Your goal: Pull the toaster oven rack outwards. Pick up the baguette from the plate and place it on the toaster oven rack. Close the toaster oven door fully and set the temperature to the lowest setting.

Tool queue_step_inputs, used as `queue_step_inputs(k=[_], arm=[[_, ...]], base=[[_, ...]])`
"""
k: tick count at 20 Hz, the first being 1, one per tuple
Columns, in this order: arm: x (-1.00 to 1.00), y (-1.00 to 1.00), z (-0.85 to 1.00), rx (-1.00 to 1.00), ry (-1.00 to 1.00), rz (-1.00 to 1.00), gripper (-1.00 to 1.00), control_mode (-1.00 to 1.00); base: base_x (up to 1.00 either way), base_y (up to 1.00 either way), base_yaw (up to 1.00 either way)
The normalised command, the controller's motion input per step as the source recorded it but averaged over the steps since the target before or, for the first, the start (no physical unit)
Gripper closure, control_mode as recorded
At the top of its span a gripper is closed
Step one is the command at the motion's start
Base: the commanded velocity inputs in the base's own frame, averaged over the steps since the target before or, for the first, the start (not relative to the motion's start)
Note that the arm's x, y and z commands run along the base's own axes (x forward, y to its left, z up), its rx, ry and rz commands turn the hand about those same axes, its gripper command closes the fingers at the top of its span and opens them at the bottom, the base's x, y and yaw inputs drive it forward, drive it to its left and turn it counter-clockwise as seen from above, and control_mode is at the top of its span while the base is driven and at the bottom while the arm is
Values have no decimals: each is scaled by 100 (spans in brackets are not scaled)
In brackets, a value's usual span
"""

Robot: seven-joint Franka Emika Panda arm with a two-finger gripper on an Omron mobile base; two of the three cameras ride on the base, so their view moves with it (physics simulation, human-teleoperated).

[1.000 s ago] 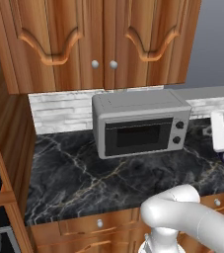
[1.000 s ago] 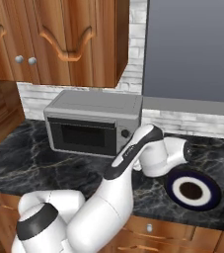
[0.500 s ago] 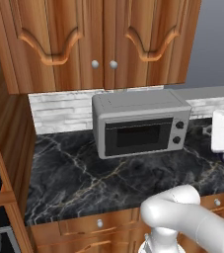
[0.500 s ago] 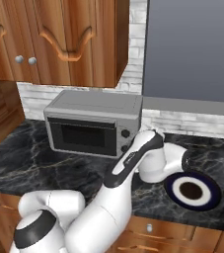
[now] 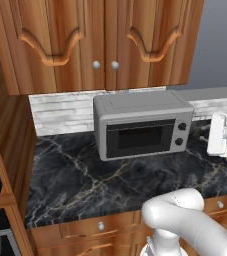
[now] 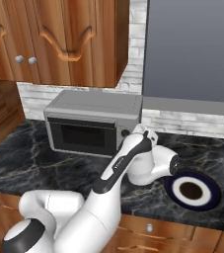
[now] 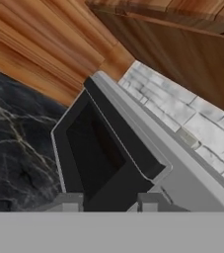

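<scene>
1. Left base view shows the dark marble counter running under wooden wall cabinets, with a pale brick backsplash behind it.
2. On that counter stands the toaster oven, against the backsplash, its toaster oven door upright and flush with the front, black knobs on the right panel.
3. From the right base view the white arm reaches up from the lower left to the oven's right front corner; its hand sits just beside the knob panel.
4. Farther right on the counter, apart from the oven, lies the plate, dark centre and pale ring, with nothing visible on it.
5. Hand view looks along the oven's dark window at a tilt; the gripper is just off the oven's front, and its two grey fingertips stand apart with nothing between them.
</scene>
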Motion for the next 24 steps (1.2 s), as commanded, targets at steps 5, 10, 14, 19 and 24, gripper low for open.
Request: queue_step_inputs(k=[5, 10, 14, 19, 24], arm=[[0, 17, 0, 0, 0, -7, -100, -100], [0, 16, 0, 0, 0, -16, -100, -100], [0, 13, 0, 0, 0, -26, -100, -100], [0, 14, 0, 0, 0, -19, -100, -100], [6, 1, 0, 1, 0, -5, -100, -100]], base=[[0, 0, 0], [0, 0, 0], [0, 0, 0], [0, 0, 0], [0, 0, 0]])
